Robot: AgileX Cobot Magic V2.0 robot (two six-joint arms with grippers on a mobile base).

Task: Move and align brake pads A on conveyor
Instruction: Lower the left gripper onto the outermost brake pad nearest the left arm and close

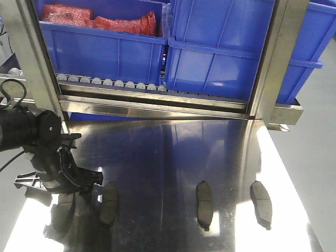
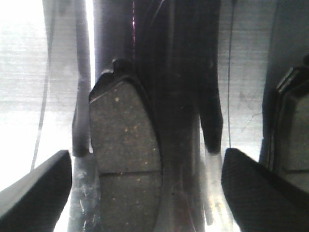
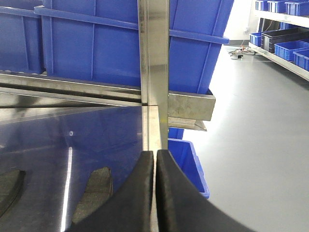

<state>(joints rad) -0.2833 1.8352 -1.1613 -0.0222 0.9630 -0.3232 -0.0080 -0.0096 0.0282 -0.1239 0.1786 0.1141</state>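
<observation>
There's the left claw (image 2: 145, 193), spread wide over the leftmost pad (image 2: 125, 130), gripping nothing; right claw (image 3: 154, 159) pressed fully together, empty; all four brake pads lie on the shiny steel bench (image 1: 173, 152); second pad (image 1: 109, 202) near the first; third pad (image 1: 205, 198) and fourth pad (image 1: 261, 203) well off to the right.

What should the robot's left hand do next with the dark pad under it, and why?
Probably lower a little and close. The left gripper is open, its fingers on either side of a brake pad lying flat on the steel tabletop, not touching it. The pad sits nearer one finger, so it may slide as they close.
</observation>
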